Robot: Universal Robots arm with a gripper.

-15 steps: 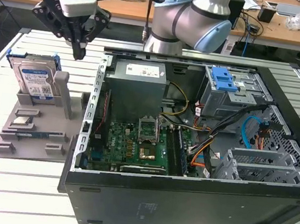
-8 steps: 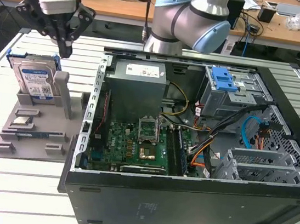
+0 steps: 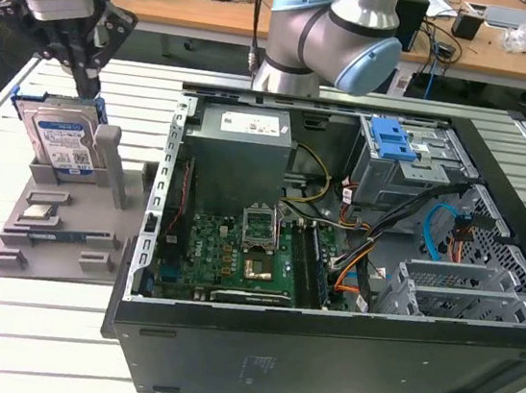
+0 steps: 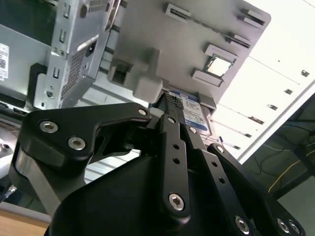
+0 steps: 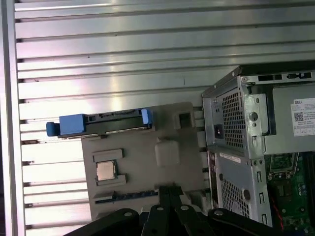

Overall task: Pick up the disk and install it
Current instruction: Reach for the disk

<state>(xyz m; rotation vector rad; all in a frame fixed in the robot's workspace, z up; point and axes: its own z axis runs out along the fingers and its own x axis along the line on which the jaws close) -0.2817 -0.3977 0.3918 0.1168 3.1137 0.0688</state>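
The disk [image 3: 61, 143] stands on edge in a slot of the grey holder [image 3: 55, 227] at the exterior view's left. It is silver with a white-and-blue label, and its blue carrier frame shows at both ends. My gripper [image 3: 91, 89] hangs just above the disk's top edge, with its fingers drawn together and nothing between them. In the first wrist view the disk [image 5: 101, 122] appears edge-on as a blue strip, apart from my gripper [image 5: 171, 189]. The second wrist view shows the fingertips [image 4: 167, 115] pointing at the disk's label [image 4: 193, 117].
The open computer case [image 3: 155, 241] lies to the exterior view's right of the holder. Inside it are a grey power supply [image 3: 241, 145], a motherboard [image 3: 236, 251], loose cables and a drive cage with a blue latch [image 3: 392, 138]. A chip [image 5: 106, 170] sits on the holder. The arm's base [image 3: 332, 41] stands behind the case.
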